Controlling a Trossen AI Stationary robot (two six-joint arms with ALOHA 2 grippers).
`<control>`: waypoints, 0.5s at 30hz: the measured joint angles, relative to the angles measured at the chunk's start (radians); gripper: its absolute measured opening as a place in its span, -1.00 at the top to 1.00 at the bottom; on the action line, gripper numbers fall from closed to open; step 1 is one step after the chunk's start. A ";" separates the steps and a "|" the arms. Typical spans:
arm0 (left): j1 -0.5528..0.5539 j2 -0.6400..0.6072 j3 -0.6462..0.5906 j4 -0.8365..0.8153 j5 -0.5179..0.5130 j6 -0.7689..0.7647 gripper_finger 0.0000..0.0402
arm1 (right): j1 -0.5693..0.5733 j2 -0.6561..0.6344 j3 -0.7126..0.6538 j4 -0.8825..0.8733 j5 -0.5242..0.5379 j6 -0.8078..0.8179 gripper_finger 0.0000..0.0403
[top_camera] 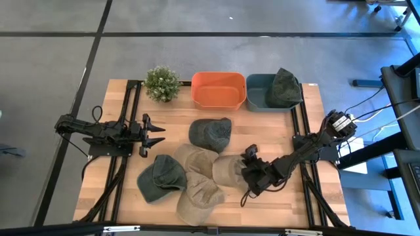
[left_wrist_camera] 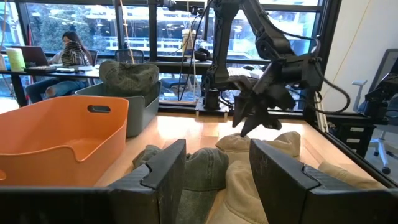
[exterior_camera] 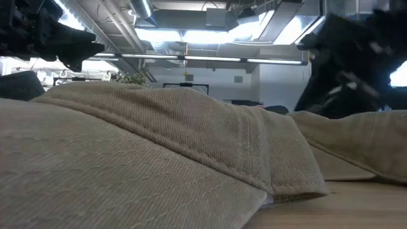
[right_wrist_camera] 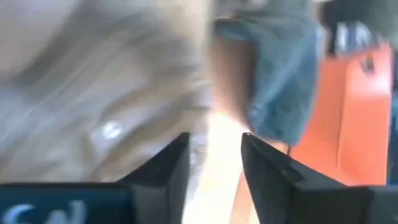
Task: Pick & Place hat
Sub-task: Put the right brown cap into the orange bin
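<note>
Several hats lie crown-up on the wooden table. They are two dark green hats (top_camera: 210, 133) (top_camera: 162, 177) and three tan hats (top_camera: 190, 157) (top_camera: 200, 196) (top_camera: 230, 170). Another green hat (top_camera: 283, 88) rests on the rim of the blue-grey bin (top_camera: 257, 99). My right gripper (top_camera: 249, 156) (right_wrist_camera: 214, 146) is open, low at the right-hand tan hat's far right side (left_wrist_camera: 264, 142). My left gripper (top_camera: 156, 134) (left_wrist_camera: 214, 165) waits open at the table's left, above the wood. My right gripper comes slanting down from the table's right at the right-hand tan hat (right_wrist_camera: 93, 93). Its open fingers (right_wrist_camera: 168, 165) stand beside the hat's edge. I cannot tell whether they touch the hat.
An orange bin (top_camera: 218, 88) stands at the far edge beside the blue-grey bin, and a small potted plant (top_camera: 162, 83) stands left of it. In the low view a tan hat (exterior_camera: 159, 146) fills the foreground. Bare wood shows at the table's near right corner (top_camera: 308, 196).
</note>
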 joint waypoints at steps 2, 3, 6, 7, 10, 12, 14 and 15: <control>0.000 0.000 0.000 0.000 0.000 0.000 0.14 | 0.007 0.000 0.058 -0.089 -0.007 0.173 0.12; 0.000 0.000 0.000 0.000 0.000 0.000 0.14 | 0.010 -0.001 0.091 -0.158 -0.031 0.263 0.09; 0.000 0.000 0.000 0.000 0.000 0.000 0.14 | 0.012 -0.001 0.189 -0.396 -0.150 0.576 0.01; 0.000 0.000 0.000 0.000 0.000 0.000 0.14 | 0.012 -0.001 0.215 -0.451 -0.186 0.697 0.00; 0.000 0.000 0.000 0.000 0.000 0.000 0.14 | 0.024 -0.002 0.263 -0.528 -0.226 0.947 -0.02; 0.000 0.000 0.000 0.000 0.000 0.000 0.14 | 0.050 -0.002 0.266 -0.508 -0.228 1.042 -0.02; 0.000 0.000 0.000 0.000 0.000 -0.001 0.14 | 0.071 -0.002 0.266 -0.506 -0.252 1.063 -0.02; 0.000 0.000 0.000 0.000 0.000 -0.004 0.14 | 0.078 -0.002 0.265 -0.503 -0.282 1.064 -0.02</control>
